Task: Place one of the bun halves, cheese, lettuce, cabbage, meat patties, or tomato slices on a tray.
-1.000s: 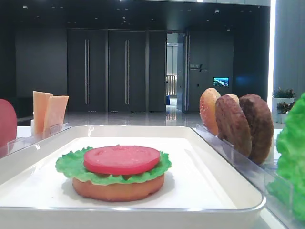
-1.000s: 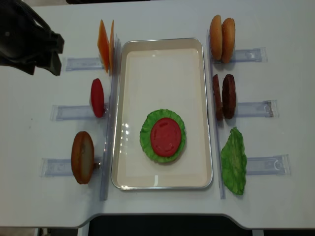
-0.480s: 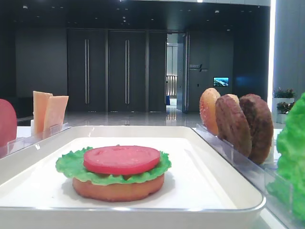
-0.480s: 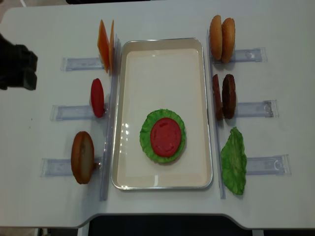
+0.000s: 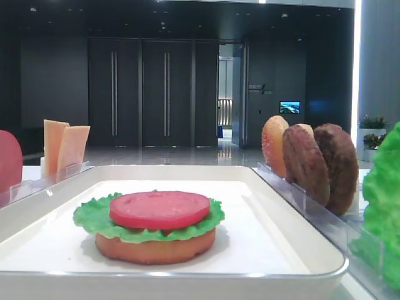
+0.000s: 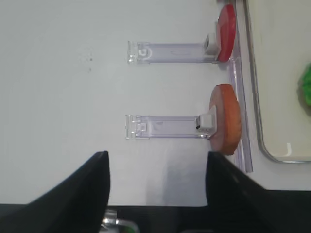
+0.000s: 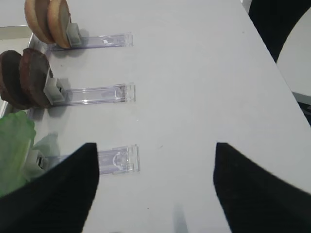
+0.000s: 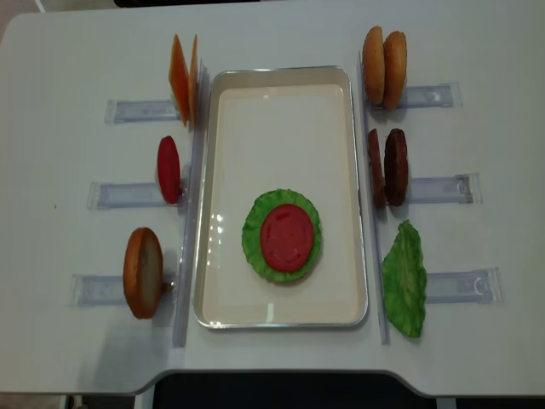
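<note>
On the tray (image 8: 281, 94) I see a stack sitting toward its near end: a bun half (image 5: 155, 245) at the bottom, a lettuce leaf (image 8: 255, 236) on it, and a tomato slice (image 8: 288, 237) flat on top. The rest of the tray is bare white.

Left of the tray, standing on edge in clear plastic holders (image 8: 128, 194), I have two cheese slices (image 8: 181, 79) at the far end, a second tomato slice (image 8: 169, 169) in the middle, and a second bun half (image 8: 142, 273) nearest me. Right of the tray, also on edge, are two more bun halves (image 8: 384, 56), two meat patties (image 8: 388, 167), and a second lettuce leaf (image 8: 404, 279).

My left hand (image 6: 158, 187) shows only in its own wrist view, fingers spread wide over bare desk (image 8: 77, 162), holding nothing, well short of the bun. My right hand (image 7: 155, 187) is likewise spread wide and empty, hanging over the desk beside the holders on the right side.
</note>
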Available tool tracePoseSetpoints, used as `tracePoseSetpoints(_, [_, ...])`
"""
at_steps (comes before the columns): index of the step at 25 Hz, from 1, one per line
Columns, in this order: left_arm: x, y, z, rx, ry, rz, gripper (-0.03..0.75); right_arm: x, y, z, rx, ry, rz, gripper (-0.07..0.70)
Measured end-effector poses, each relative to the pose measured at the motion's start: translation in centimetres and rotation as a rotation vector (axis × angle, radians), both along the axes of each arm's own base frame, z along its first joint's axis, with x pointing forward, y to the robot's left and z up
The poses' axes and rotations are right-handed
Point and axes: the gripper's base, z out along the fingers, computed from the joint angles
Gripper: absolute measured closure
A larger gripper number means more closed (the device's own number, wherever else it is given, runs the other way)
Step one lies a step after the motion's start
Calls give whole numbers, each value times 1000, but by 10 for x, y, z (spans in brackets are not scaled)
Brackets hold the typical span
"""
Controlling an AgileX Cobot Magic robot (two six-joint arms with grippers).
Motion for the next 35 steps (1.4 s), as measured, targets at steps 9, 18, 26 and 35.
tracePoseSetpoints(9, [-68, 8, -31, -9, -232, -26, 244, 0, 0, 0, 0, 0, 0, 153])
tracePoseSetpoints(18, [-78, 4, -68, -44, -241, -76, 244, 0, 0, 0, 0, 0, 0, 153])
tracePoseSetpoints(26, [-67, -2, -73, -46, -304, -143, 244, 0, 0, 0, 0, 0, 0, 153])
tracePoseSetpoints(35, [-65, -6, -74, -36, -323, -212, 244, 0, 0, 0, 0, 0, 0, 153])
